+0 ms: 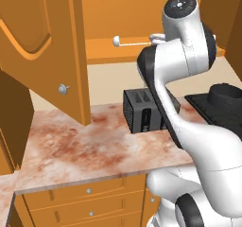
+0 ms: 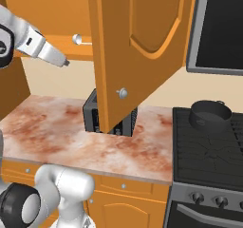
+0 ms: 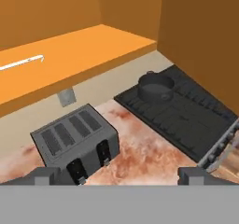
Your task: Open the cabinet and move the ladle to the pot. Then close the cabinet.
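One step looks done: the cabinet [image 1: 52, 46] doors stand open. The ladle [image 1: 134, 42] lies on its shelf, untouched, well apart from the pot [image 2: 210, 114] on the stove. The gripper [image 3: 119, 176] hangs spread and empty above the toaster [image 3: 74, 141]. Moving and closing remain.

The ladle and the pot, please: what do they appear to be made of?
The ladle looks like polished metal: pale, silvery, thin-handled, though it is small here. The pot looks like dark matte metal, perhaps cast iron: grey-black with no gloss.
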You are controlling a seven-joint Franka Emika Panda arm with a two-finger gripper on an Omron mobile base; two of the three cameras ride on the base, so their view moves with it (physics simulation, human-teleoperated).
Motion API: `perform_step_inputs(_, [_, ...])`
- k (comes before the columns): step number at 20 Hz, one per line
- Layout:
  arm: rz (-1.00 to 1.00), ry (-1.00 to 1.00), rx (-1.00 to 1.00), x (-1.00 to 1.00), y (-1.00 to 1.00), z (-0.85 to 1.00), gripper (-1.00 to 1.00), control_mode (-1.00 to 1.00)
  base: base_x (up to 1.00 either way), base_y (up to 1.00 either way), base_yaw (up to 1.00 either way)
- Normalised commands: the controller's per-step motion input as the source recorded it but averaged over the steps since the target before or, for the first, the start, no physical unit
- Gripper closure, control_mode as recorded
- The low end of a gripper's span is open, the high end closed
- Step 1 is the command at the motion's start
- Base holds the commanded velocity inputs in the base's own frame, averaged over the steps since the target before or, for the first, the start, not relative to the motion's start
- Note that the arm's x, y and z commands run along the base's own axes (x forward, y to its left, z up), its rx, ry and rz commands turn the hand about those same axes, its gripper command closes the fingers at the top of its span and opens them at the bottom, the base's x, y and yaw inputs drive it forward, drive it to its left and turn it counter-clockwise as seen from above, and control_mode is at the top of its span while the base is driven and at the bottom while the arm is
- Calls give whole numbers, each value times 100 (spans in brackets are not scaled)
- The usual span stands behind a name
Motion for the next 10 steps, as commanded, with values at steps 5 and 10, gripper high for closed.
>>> perform_step_inputs(5, [50,-10,2,47,49,-11,-100,-100,0,0,0])
perform_step_inputs(10, [39,-8,4,84,27,-1,-100,-100,0,0,0])
